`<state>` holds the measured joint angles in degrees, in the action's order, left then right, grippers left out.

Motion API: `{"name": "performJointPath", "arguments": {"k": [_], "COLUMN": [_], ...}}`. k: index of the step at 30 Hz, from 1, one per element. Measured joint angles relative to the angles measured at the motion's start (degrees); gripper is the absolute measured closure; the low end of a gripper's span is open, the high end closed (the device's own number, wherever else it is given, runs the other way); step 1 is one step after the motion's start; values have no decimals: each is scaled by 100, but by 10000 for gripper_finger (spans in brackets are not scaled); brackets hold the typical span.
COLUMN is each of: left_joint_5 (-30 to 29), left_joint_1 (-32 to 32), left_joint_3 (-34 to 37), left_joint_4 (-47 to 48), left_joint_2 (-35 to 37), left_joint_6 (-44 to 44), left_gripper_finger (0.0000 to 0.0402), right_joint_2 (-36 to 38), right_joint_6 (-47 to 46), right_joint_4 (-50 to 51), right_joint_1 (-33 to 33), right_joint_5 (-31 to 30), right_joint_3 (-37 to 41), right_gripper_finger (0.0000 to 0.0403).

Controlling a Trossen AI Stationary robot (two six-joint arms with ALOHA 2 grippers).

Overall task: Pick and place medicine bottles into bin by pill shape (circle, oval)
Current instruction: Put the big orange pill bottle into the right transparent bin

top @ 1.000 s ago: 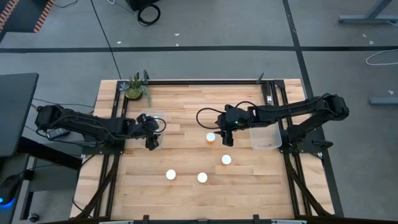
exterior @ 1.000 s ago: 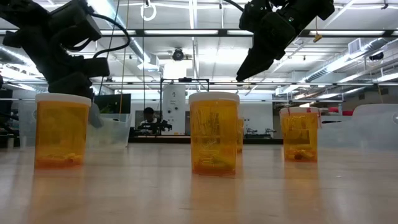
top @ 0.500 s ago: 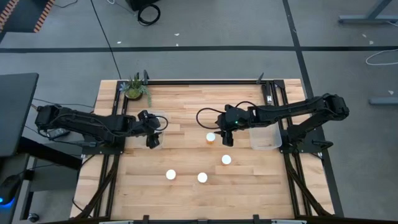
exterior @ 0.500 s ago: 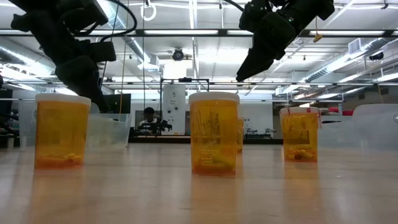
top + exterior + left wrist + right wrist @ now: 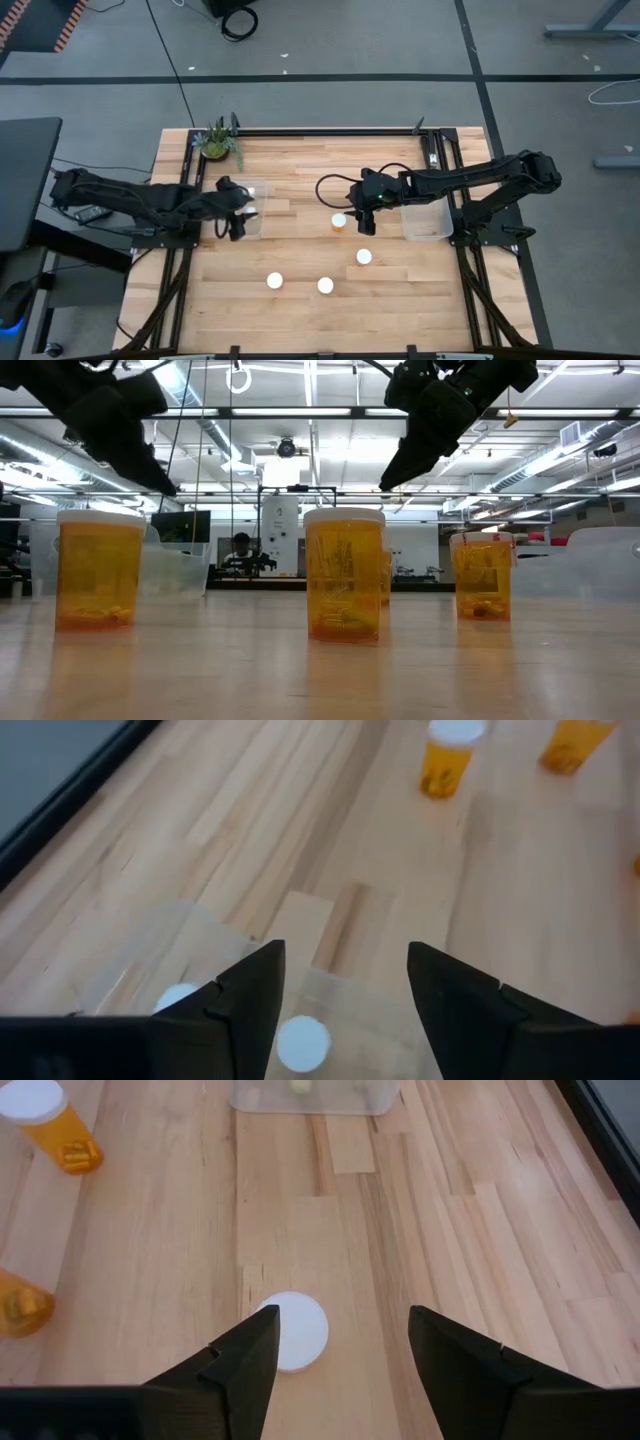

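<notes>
Hovering with fingers apart, the right gripper (image 5: 364, 225) sits just above a bottle (image 5: 339, 221), whose white cap (image 5: 289, 1331) shows between its fingers. The left gripper (image 5: 237, 208), also spread and empty, hangs over the left bin (image 5: 256, 188), where two caps (image 5: 302, 1042) lie. Three more bottles (image 5: 325, 285) stand nearer the front edge.

4 bottles upright on the open wood, all white cap, orange body: one mid-table (image 5: 339, 221) right by my right arm's tip, one just nearer the front edge (image 5: 364, 257), two along the front (image 5: 325, 285) (image 5: 274, 281). Low view confirms orange translucent bodies, pills settled at bottom. Two more white caps (image 5: 302, 1042) (image 5: 176, 997) sit inside the clear bin on my left side. Right clear bin: contents hard to tell.
</notes>
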<state>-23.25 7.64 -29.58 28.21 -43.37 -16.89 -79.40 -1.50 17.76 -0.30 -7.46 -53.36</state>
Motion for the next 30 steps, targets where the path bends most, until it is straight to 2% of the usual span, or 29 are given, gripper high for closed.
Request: {"name": "performJointPath", "arguments": {"k": [6, 20, 30], "left_joint_5": [-252, -1004, -1007], "left_joint_1": [408, 1441, 1471], "left_joint_3": [2, 7, 131], "left_joint_4": [-24, -228, -1152], "left_joint_2": [229, 215, 213], "left_joint_6": [-140, -456, 276], "left_gripper_finger": [182, 188, 217], "right_joint_2": [-103, -1140, -1272], "right_joint_6": [0, 4, -26], "right_joint_4": [-106, -1029, -1163], "right_joint_1": [0, 11, 9], "right_joint_5": [0, 107, 109], "right_joint_3": [0, 0, 2], "right_gripper_finger": [173, 171, 117]}}
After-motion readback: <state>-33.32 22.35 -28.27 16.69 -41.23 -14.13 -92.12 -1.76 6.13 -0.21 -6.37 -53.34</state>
